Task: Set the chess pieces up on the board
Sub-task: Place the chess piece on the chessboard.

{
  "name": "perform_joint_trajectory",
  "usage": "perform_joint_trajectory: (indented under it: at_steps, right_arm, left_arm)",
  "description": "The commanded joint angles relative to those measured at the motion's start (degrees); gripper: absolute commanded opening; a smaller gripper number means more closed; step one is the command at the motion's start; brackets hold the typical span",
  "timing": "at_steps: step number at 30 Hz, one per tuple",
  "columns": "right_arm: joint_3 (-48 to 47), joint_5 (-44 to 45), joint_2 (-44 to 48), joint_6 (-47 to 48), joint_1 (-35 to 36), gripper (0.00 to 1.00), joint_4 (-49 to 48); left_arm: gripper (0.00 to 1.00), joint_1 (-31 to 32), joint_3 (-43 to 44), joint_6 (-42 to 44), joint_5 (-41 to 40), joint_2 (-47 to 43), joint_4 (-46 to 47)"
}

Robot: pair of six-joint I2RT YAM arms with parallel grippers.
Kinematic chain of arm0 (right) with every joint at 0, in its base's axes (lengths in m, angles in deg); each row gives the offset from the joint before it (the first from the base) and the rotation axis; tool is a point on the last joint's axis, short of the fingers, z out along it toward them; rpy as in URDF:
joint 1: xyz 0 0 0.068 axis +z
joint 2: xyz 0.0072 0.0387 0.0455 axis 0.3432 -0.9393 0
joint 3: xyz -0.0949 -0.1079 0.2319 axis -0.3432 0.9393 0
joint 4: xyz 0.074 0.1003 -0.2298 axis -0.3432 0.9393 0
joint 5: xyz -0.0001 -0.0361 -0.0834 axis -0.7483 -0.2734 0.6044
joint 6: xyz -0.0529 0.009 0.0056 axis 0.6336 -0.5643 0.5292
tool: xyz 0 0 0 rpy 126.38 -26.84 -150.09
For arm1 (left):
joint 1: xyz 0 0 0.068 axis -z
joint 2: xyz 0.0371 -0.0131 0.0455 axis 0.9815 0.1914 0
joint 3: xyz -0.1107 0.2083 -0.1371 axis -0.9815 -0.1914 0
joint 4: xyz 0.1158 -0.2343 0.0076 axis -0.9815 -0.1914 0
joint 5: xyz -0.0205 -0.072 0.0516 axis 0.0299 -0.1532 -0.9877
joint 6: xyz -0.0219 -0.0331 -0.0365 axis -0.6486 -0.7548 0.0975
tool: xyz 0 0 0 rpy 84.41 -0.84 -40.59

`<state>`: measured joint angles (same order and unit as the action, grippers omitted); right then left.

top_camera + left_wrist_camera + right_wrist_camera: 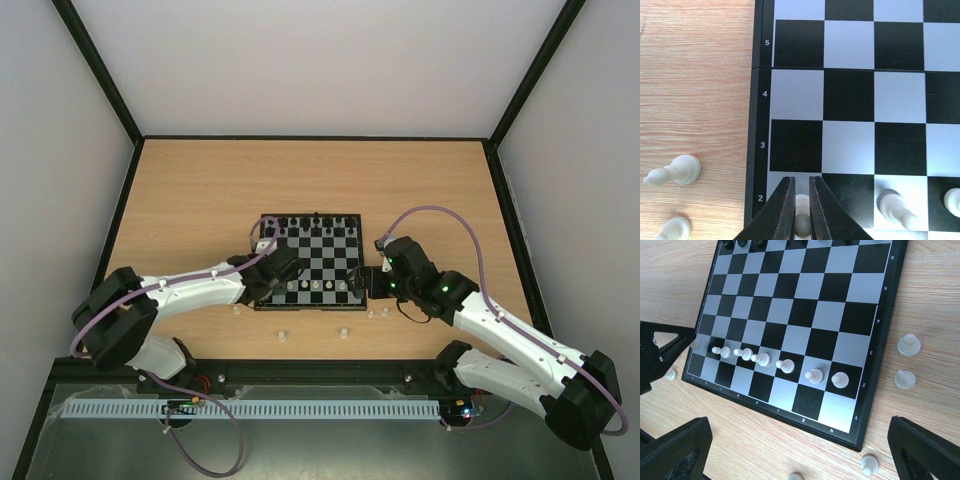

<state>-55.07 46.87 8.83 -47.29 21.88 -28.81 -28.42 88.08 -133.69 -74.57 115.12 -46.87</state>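
Observation:
The board point(318, 256) lies mid-table, with black chess pieces point(316, 219) along its far row and several white pawns point(786, 366) along the second near row. My left gripper point(801, 181) is shut on a white pawn point(802, 223), which stands on the leftmost square of that row by the "2" mark. In the top view the left gripper point(270, 288) is over the board's near left corner. My right gripper point(797, 429) hangs wide open above the near right corner point(362, 283), with nothing between its fingers.
Loose white pieces lie on the wooden table: two right of the board point(909, 345) point(905, 379), two in front of it point(282, 335) point(344, 333), and two left of it point(677, 171) point(674, 229). Black frame posts rise at the table's far corners.

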Motion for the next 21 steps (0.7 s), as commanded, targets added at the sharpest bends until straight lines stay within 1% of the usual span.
perform_joint_trajectory:
  at_steps: [1, 8, 16, 19, 21]
  right_arm:
    - [0.6, -0.6, -0.2, 0.4, -0.2, 0.97, 0.5]
    - [0.7, -0.6, -0.5, 0.5, -0.2, 0.97, 0.5]
    - [0.6, -0.5, -0.6, 0.5, -0.2, 0.97, 0.5]
    - [0.5, -0.3, -0.8, 0.4, -0.3, 0.97, 0.5]
    - [0.5, -0.2, -1.1, 0.4, -0.3, 0.97, 0.7]
  left_arm:
    - [0.10, -0.8, -1.5, 0.2, -1.4, 0.4, 0.3]
    - [0.15, -0.8, -1.7, 0.3, -1.2, 0.1, 0.4]
    - [0.17, -0.8, -1.5, 0.5, -1.0, -0.2, 0.0]
    - [0.21, -0.8, -1.3, 0.5, -1.1, -1.8, -0.8]
    - [0.29, -0.7, -1.3, 0.5, -1.3, -4.1, -1.7]
